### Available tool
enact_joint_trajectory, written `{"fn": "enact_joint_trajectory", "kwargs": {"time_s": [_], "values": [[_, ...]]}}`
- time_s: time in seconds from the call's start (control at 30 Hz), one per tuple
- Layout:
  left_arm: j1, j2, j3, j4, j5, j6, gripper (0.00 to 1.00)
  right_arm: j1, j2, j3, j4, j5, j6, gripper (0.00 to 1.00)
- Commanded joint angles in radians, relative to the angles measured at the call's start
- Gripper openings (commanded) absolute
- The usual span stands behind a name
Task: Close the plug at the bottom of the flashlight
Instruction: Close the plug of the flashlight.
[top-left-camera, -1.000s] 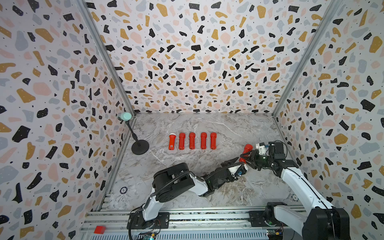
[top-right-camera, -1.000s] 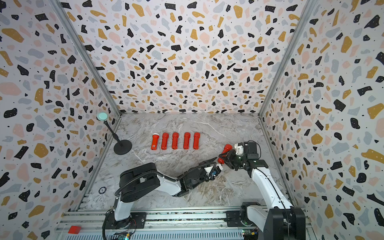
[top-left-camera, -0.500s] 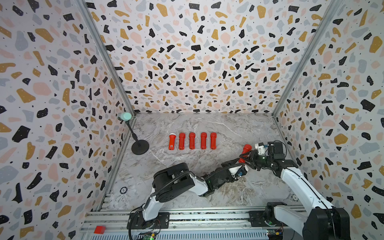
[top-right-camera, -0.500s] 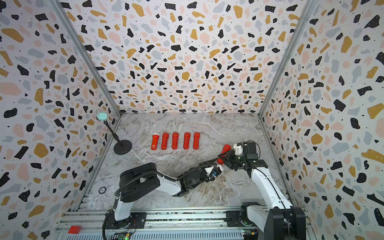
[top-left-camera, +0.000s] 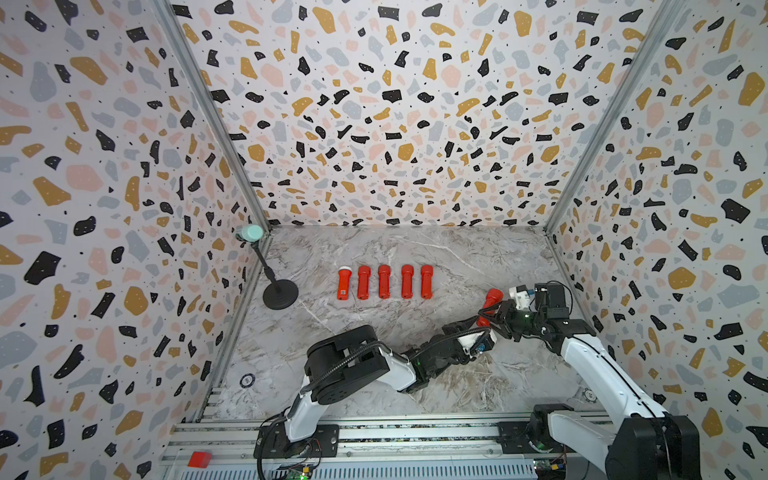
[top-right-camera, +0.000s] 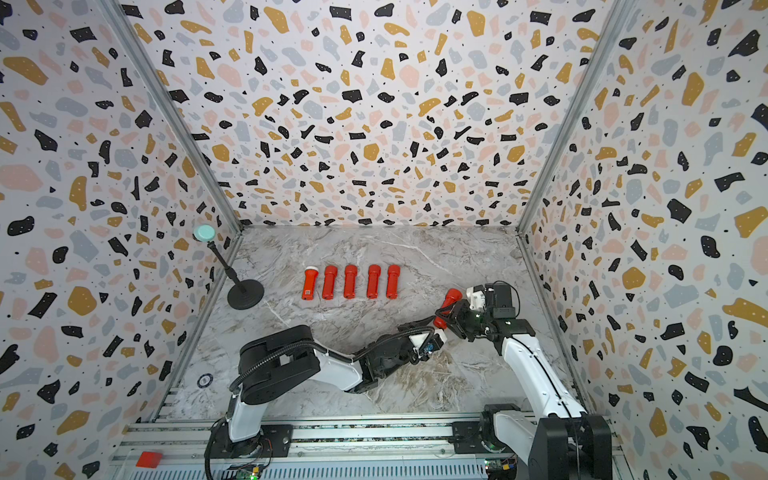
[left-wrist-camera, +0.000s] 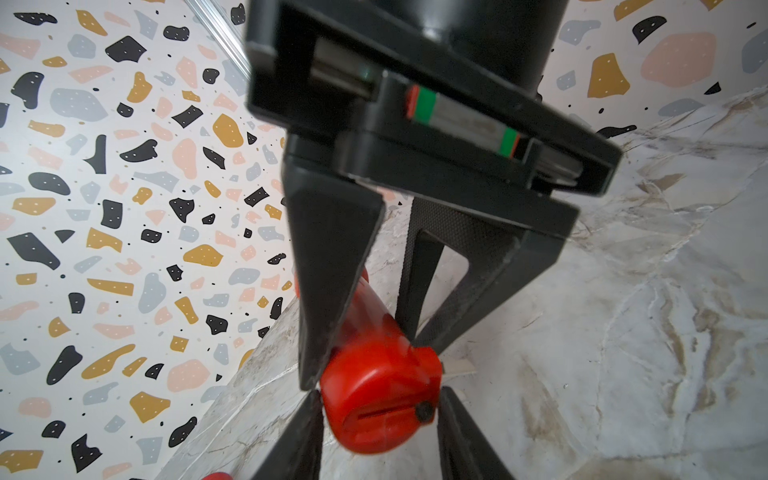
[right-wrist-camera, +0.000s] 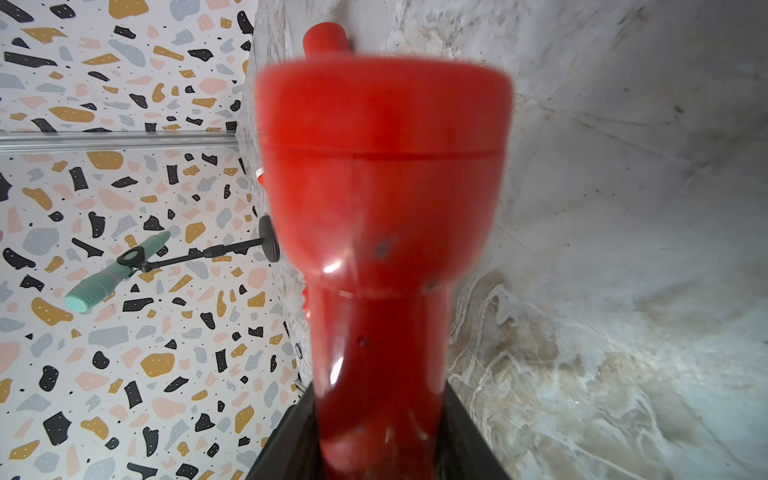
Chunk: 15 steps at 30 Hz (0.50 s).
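Nearest me, over the desk's (top-left-camera: 415, 249) right half, my left gripper (left-wrist-camera: 379, 399) flanks the flashlight's (top-left-camera: 493, 296) plug end (left-wrist-camera: 380, 411), one jaw each side; I cannot tell whether they pinch it. Beyond, my right gripper (top-left-camera: 494, 311) is clamped on the flashlight's body, holding it off the desk near the right edge. Its long axis runs from the plug end toward the back edge, head farthest. The left arm is placed to close it.

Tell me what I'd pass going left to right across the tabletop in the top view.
In a top view: microphone stand → white-faced flashlight → row of four red flashlights → held flashlight, raised off the table.
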Motion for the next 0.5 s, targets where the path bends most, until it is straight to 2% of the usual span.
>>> {"fn": "enact_joint_trajectory", "kwargs": {"time_s": [0.0,0.47], "values": [[0.002,-0.001,0.034,0.026,-0.003,0.009,0.44,0.011,-0.019,0.02,0.01,-0.022,-0.013,0.0],[0.002,-0.003,0.035,0.013,-0.002,0.007,0.4,0.025,-0.019,0.009,0.027,-0.024,0.0,0.0]]}}
